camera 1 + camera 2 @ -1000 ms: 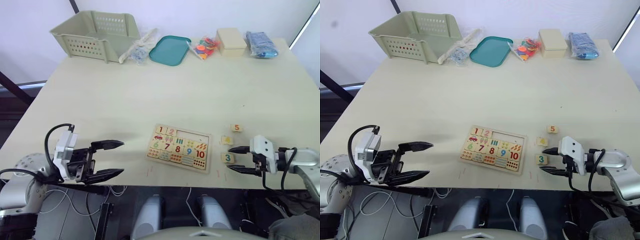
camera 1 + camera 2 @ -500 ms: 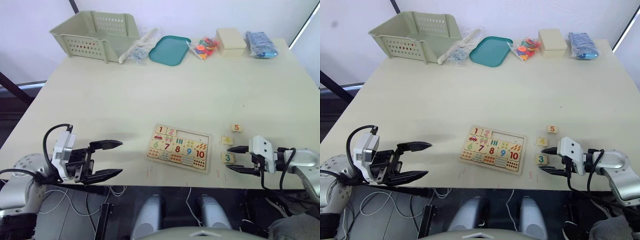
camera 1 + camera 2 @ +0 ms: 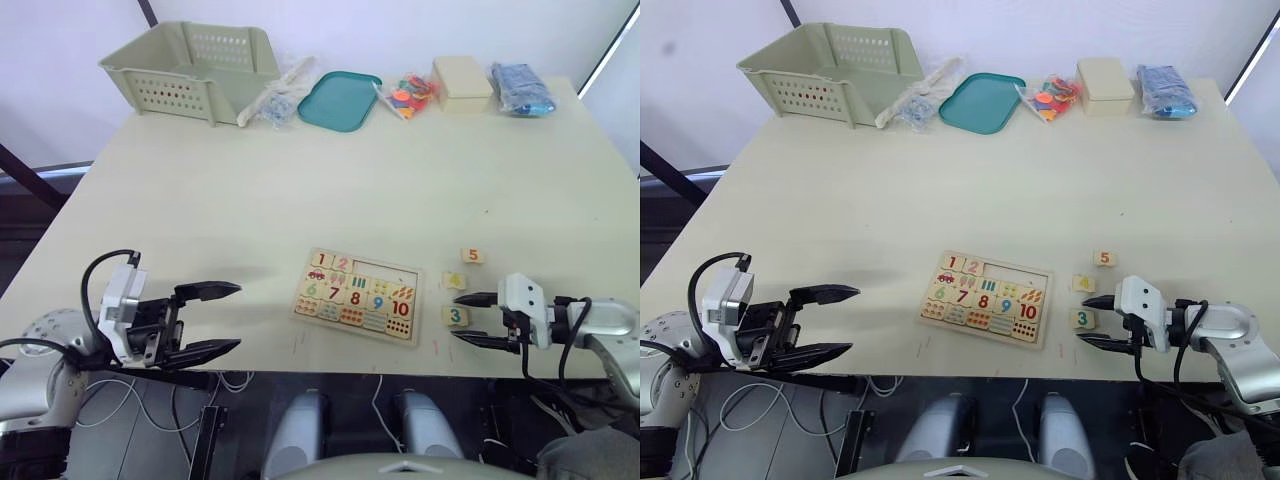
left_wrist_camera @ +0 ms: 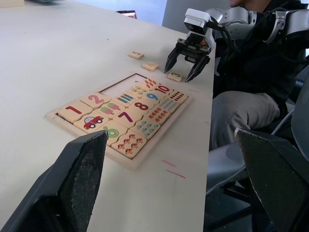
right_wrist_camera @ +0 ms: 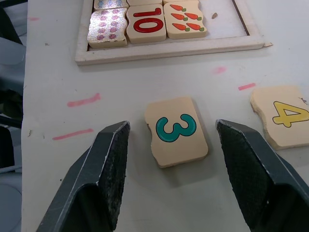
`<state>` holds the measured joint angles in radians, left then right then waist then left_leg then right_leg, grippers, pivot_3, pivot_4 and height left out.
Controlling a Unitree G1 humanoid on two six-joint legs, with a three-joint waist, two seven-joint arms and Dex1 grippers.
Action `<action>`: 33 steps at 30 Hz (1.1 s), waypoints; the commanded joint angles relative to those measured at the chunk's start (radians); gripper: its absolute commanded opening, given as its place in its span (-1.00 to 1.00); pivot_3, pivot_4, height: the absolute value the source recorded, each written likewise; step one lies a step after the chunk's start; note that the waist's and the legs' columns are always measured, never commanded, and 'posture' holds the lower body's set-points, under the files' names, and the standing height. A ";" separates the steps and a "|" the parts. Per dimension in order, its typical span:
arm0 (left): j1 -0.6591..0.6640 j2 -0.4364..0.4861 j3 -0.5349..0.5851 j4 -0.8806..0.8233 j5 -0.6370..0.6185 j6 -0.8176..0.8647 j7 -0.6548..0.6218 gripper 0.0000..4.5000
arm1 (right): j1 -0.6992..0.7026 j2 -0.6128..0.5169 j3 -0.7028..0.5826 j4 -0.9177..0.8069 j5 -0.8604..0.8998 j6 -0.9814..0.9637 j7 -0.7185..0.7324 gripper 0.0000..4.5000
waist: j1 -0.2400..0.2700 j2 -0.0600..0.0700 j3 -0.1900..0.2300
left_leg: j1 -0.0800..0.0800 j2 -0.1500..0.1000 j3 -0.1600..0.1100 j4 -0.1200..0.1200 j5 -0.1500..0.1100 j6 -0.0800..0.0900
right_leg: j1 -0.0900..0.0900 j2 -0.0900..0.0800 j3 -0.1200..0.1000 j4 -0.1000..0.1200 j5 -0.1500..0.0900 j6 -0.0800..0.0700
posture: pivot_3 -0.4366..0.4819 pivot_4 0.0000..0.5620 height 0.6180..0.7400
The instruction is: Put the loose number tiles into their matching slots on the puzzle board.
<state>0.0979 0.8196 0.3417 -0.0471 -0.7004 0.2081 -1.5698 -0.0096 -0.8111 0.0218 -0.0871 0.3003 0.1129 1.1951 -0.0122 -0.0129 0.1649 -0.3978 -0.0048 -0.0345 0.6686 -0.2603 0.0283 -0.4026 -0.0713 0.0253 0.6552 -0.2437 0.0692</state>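
4 tile (image 5: 286,116) cut off by right wrist view edge.

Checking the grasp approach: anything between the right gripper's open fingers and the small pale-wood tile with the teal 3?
Nothing visible. The right gripper is open, its black fingers on either side of the small pale-wood teal 3 tile lying flat on the cream table. The yellow 4 tile lies off to one side, outside the fingers.

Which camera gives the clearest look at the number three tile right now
The right wrist view: the 3 tile lies flat on the table between the open fingers of the right gripper, its teal digit plain to read. The eye views show it as a small square right of the puzzle board; the left wrist view shows it small beyond the board.
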 commanded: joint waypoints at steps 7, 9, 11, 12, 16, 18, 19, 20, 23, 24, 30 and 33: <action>0.012 0.009 0.021 -0.011 -0.007 -0.016 -0.013 1.00 | -0.008 -0.008 -0.003 0.012 0.003 -0.010 0.021 0.32 | 0.000 0.000 0.000 | 0.000 0.000 0.000 0.000 0.000 0.000 | 0.000 0.000 0.000 0.000 0.000 0.000 | -0.05 -0.47 1.00; 0.010 0.008 0.020 -0.010 -0.006 -0.016 -0.012 1.00 | -0.011 -0.009 -0.002 0.014 0.003 -0.010 0.025 0.32 | 0.000 0.000 0.000 | 0.000 0.000 0.000 0.000 0.000 0.000 | 0.000 0.000 0.000 0.000 0.000 0.000 | -0.05 -0.47 1.00; 0.011 0.008 0.020 -0.010 -0.006 -0.017 -0.011 1.00 | -0.010 -0.009 -0.002 0.013 0.002 -0.011 0.028 0.32 | 0.000 0.000 0.000 | 0.000 0.000 0.000 0.000 0.000 0.000 | 0.000 0.000 0.000 0.000 0.000 0.000 | -0.05 -0.47 1.00; 0.012 0.008 0.020 -0.011 -0.006 -0.017 -0.012 1.00 | -0.010 -0.010 -0.001 0.012 0.002 -0.012 0.029 0.32 | 0.000 0.000 0.000 | 0.000 0.000 0.000 0.000 0.000 0.000 | 0.000 0.000 0.000 0.000 0.000 0.000 | -0.05 -0.47 1.00; 0.015 0.008 0.022 -0.012 -0.008 -0.017 -0.012 1.00 | -0.009 -0.011 -0.001 0.010 0.002 -0.011 0.034 0.32 | 0.000 0.000 0.000 | 0.000 0.000 0.000 0.000 0.000 0.000 | 0.000 0.000 0.000 0.000 0.000 0.000 | -0.05 -0.47 1.00; 0.017 0.009 0.023 -0.012 -0.008 -0.017 -0.012 1.00 | -0.011 -0.013 0.000 0.010 0.003 -0.010 0.036 0.32 | 0.000 0.000 0.000 | 0.000 0.000 0.000 0.000 0.000 0.000 | 0.000 0.000 0.000 0.000 0.000 0.000 | -0.05 -0.47 1.00; 0.017 0.009 0.022 -0.012 -0.007 -0.018 -0.012 1.00 | -0.014 -0.015 0.004 0.010 0.001 -0.010 0.040 0.32 | 0.000 0.000 0.000 | 0.000 0.000 0.000 0.000 0.000 0.000 | 0.000 0.000 0.000 0.000 0.000 0.000 | -0.05 -0.47 1.00; 0.017 0.008 0.020 -0.012 -0.006 -0.019 -0.011 1.00 | -0.018 -0.016 0.007 0.011 0.000 -0.009 0.044 0.32 | 0.001 0.000 0.000 | 0.000 0.000 0.000 0.000 0.000 0.000 | 0.000 0.000 0.000 0.000 0.000 0.000 | -0.05 -0.47 1.00; 0.017 0.006 0.018 -0.014 -0.006 -0.020 -0.007 1.00 | -0.024 -0.015 0.008 0.013 0.000 -0.008 0.046 0.13 | 0.000 0.000 0.000 | 0.000 0.000 0.000 0.000 0.000 0.000 | 0.000 0.000 0.000 0.000 0.000 0.000 | -0.05 -0.47 1.00; 0.019 0.006 0.019 -0.016 -0.007 -0.020 -0.007 1.00 | -0.023 -0.015 0.008 0.013 0.000 -0.008 0.047 0.00 | 0.000 0.000 0.000 | 0.000 0.000 0.000 0.000 0.000 0.000 | 0.000 0.000 0.000 0.000 0.000 0.000 | -0.05 -0.47 1.00; 0.026 -0.001 0.021 -0.023 -0.012 -0.019 0.003 1.00 | -0.026 -0.032 -0.009 -0.009 0.010 0.000 0.060 -0.61 | 0.001 0.000 0.000 | 0.000 0.000 0.000 0.000 0.000 0.000 | 0.000 0.000 0.000 0.000 0.000 0.000 | -0.05 -0.47 1.00; 0.028 -0.009 0.024 -0.030 -0.018 -0.017 0.015 1.00 | -0.044 -0.048 -0.018 -0.055 0.021 0.027 0.052 -0.61 | 0.000 0.000 0.000 | 0.000 0.000 0.000 0.000 0.000 0.000 | 0.000 0.000 0.000 0.000 0.000 0.000 | -0.05 -0.47 1.00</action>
<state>0.1222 0.8143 0.3423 -0.0527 -0.7017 0.2000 -1.5587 -0.0345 -0.8429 0.0264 -0.0877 0.3004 0.1257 1.2451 -0.0119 -0.0128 0.1650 -0.3978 -0.0046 -0.0346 0.6686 -0.2604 0.0283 -0.4026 -0.0714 0.0251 0.6551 -0.2437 0.0692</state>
